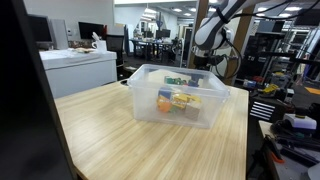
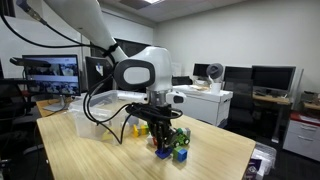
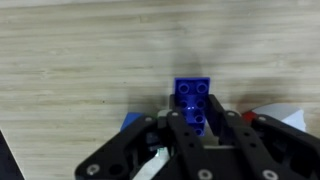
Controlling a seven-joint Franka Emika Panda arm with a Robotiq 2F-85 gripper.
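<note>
One clear plastic bin (image 1: 150,108) of small toys sits on the light wooden desk (image 1: 100,135) in an exterior view. In an exterior view my end effector (image 2: 166,143) is low over a cluster of coloured plastic bricks (image 2: 180,150) near that bin. Wrist view: blue studded plastic brick (image 3: 191,95) between my narrowed fingers; whether they clamp it, cannot tell.

This is an open-plan office doubling as a robotics lab. Behind the gripper (image 2: 166,140) stand desks (image 2: 212,100) with 3 dark monitors (image 2: 268,78), and a lit screen (image 2: 50,70) glows off to its side. Well apart from it, office desks stand under rows of ceiling lights (image 1: 150,10).
</note>
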